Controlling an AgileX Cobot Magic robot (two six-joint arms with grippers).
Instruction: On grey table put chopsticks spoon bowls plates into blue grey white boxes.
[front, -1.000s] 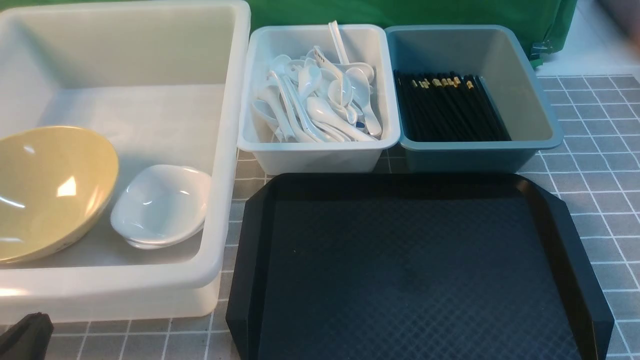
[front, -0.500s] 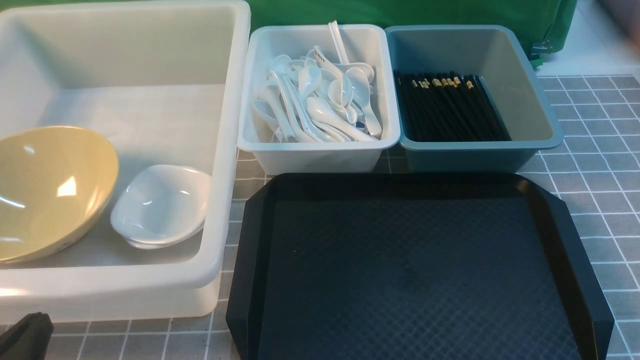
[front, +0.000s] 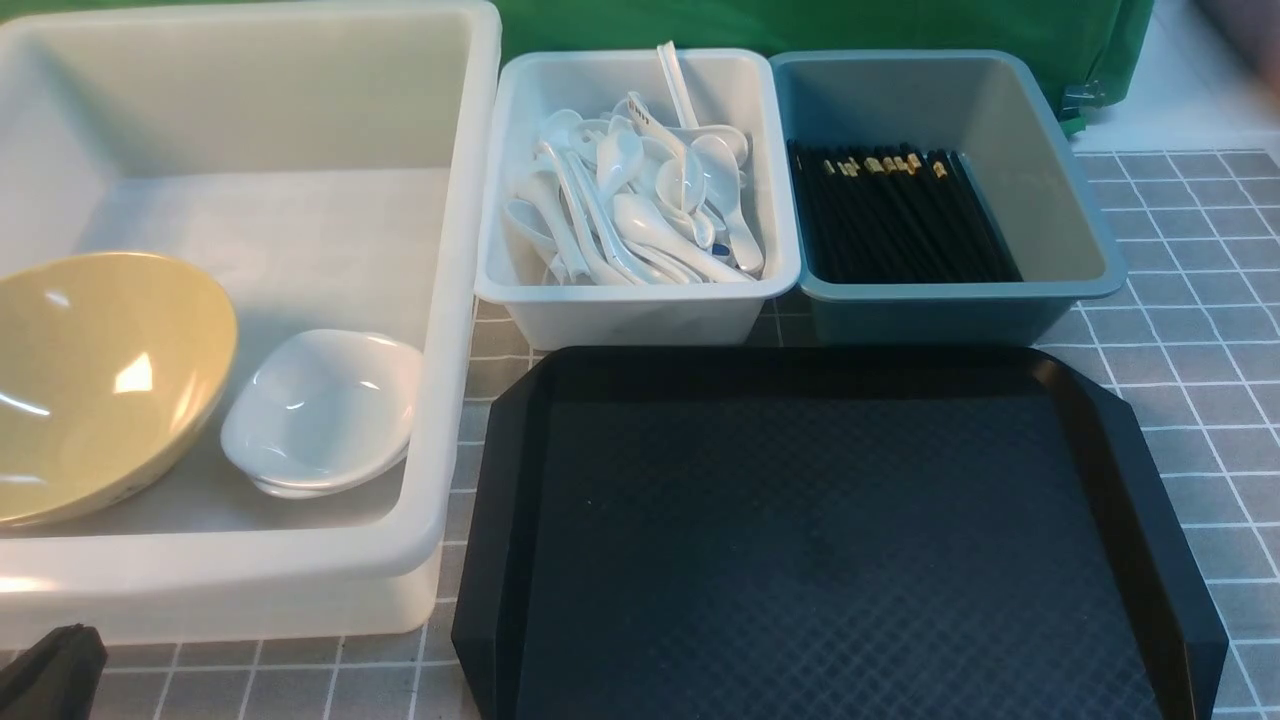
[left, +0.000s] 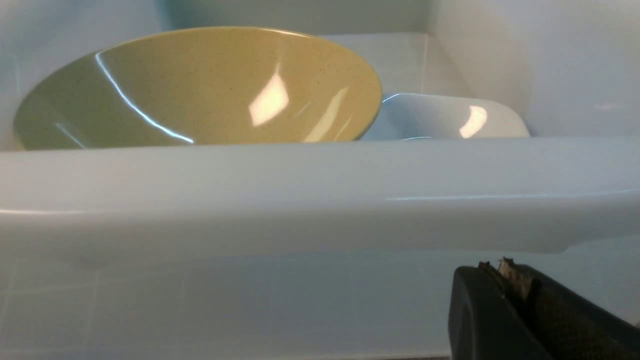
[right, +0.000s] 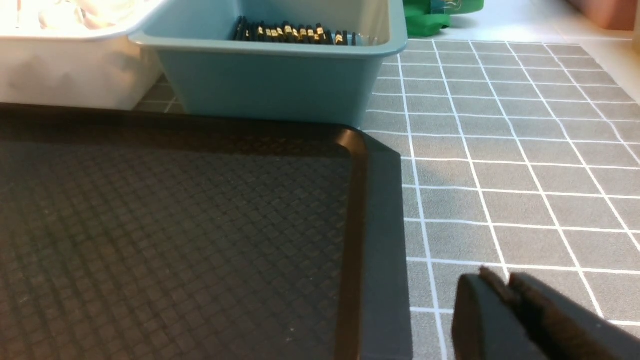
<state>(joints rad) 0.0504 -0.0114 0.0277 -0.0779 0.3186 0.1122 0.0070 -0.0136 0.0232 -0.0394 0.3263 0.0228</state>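
Observation:
The yellowish bowl (front: 100, 380) leans inside the large white tub (front: 470, 250), beside two stacked white plates (front: 320, 410). Several white spoons (front: 640, 200) fill the pale box (front: 640, 300). Black chopsticks (front: 900, 215) lie in the blue-grey box (front: 1080, 220). My left gripper (left: 495, 267) is shut and empty, low outside the tub's near wall (left: 300, 190); the bowl (left: 200, 90) and a plate (left: 450, 117) show over the rim. My right gripper (right: 505, 282) is shut with nothing in it, over the grey table (right: 500, 150) beside the black tray's right edge.
The black textured tray (front: 830, 540) lies bare in front of the two small boxes. Green cloth (front: 800, 25) hangs behind the boxes. Gridded grey table (front: 1200, 330) shows to the right of the tray. A black part of my left arm (front: 55, 665) sits at the near left corner.

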